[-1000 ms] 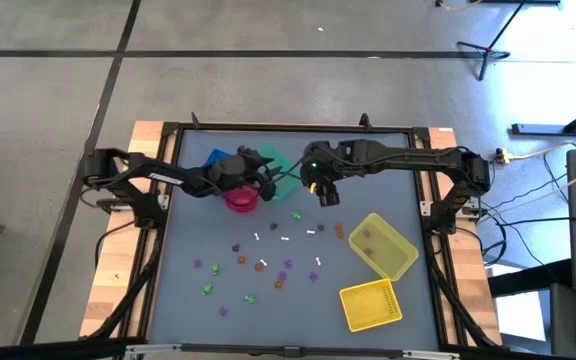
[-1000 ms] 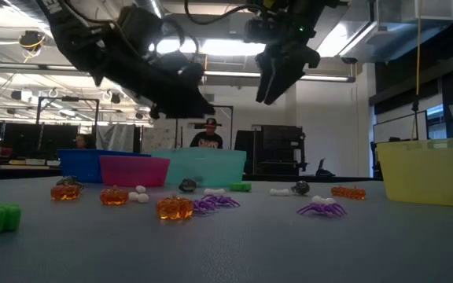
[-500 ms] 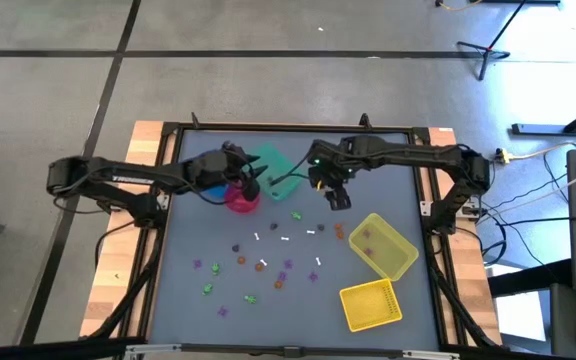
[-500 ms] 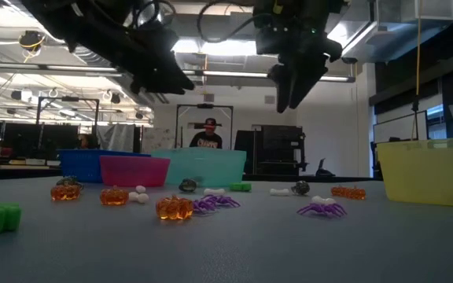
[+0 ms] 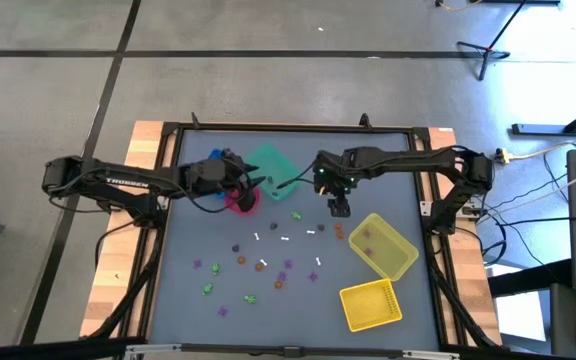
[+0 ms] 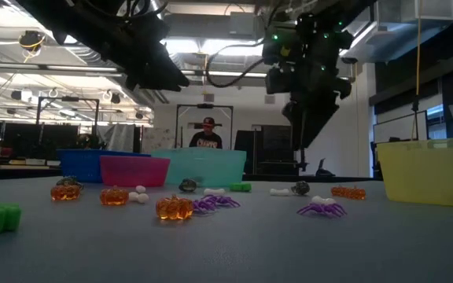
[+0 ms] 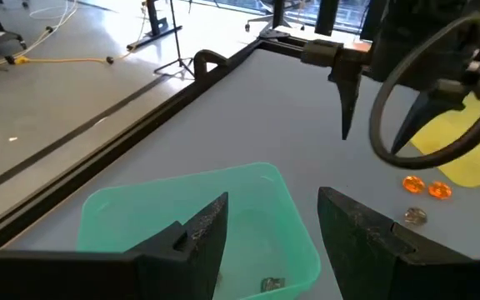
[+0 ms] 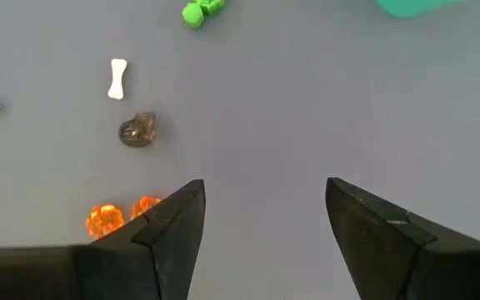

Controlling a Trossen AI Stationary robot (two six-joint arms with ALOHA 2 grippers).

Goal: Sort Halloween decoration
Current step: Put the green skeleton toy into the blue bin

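Tiny trinkets lie scattered on the grey table (image 5: 183,240): purple, orange, green, white and dark grey pieces (image 5: 268,265). My left gripper (image 5: 251,184) hangs open and high, between the pink bin (image 5: 238,203) and the teal bin (image 5: 271,170). In its wrist view the teal bin (image 7: 140,212) holds two dark grey trinkets (image 7: 272,284). My right gripper (image 5: 339,208) is open and points down over bare table. Beside it lie two orange trinkets (image 8: 107,218), a dark grey one (image 8: 137,130) and a white bone (image 8: 117,77).
A blue bin (image 5: 211,160) stands behind the pink one. Two yellow bins (image 5: 386,246) (image 5: 370,304) sit toward the table's right near corner; one holds a few trinkets. A black frame rail (image 5: 288,128) borders the table. A person (image 6: 207,137) stands in the room beyond.
My right gripper has moved toward the table's near and right edges and come down nearer the tabletop, fingers pointing down. My left gripper has risen a little over the bins while its arm drew back toward the table's left edge. No trinket on the table has shifted.
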